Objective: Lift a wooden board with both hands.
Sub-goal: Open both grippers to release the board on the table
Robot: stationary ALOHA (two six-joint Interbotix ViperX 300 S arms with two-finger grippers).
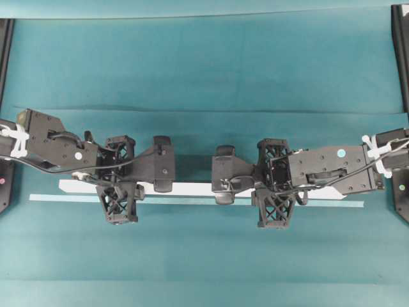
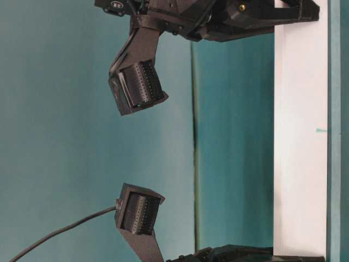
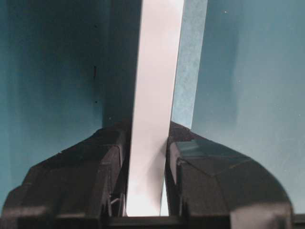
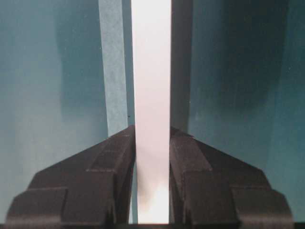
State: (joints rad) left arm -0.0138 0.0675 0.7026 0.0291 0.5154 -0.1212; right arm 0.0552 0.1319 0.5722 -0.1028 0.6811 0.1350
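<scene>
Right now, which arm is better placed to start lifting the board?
Neither alone: both look equally ready. The left gripper and the right gripper are each shut on the board, one toward each end, so an even two-arm lift seems best.

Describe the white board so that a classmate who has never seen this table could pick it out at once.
Look across the teal table: two black arms meet near its middle. The white board runs lengthwise beneath them, with the left tool and right tool each clamped on it. Unlike the pale tape strip beside it, it is wider and bright white.
</scene>
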